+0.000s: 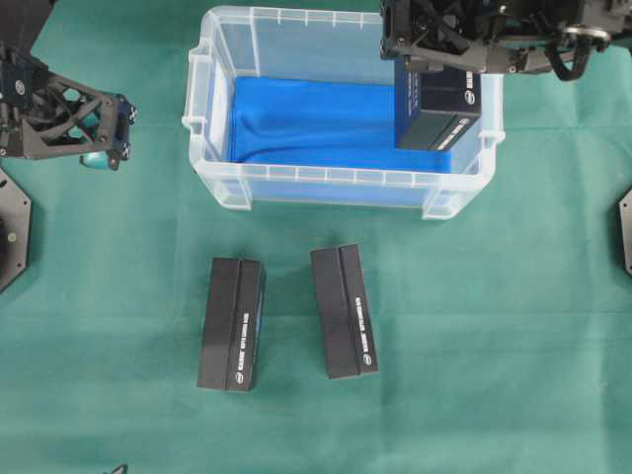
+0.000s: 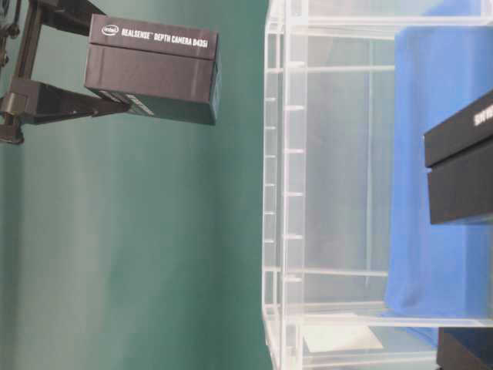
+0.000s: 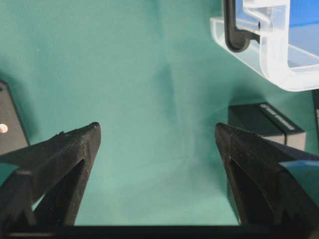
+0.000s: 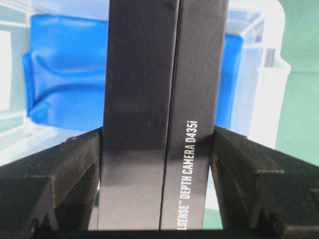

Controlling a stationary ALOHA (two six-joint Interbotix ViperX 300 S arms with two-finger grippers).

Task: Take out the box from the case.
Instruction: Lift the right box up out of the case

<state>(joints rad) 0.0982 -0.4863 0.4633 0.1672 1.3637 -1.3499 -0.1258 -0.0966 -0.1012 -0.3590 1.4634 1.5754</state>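
right gripper (image 4: 158, 149): clamped on black RealSense box (image 1: 437, 109), above case (image 1: 212, 69) right end | left gripper (image 3: 157, 134): jaws wide, empty, left of case

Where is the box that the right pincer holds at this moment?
In the overhead view the box hangs in the right pincer over the right end of the case, above its blue lining.

You are looking straight down over the desk (image 1: 316, 434) overhead; a table-level camera is facing the case (image 1: 341, 183) closely, rolled sideways; both wrist cameras are peering past their fingers, sharing that case.
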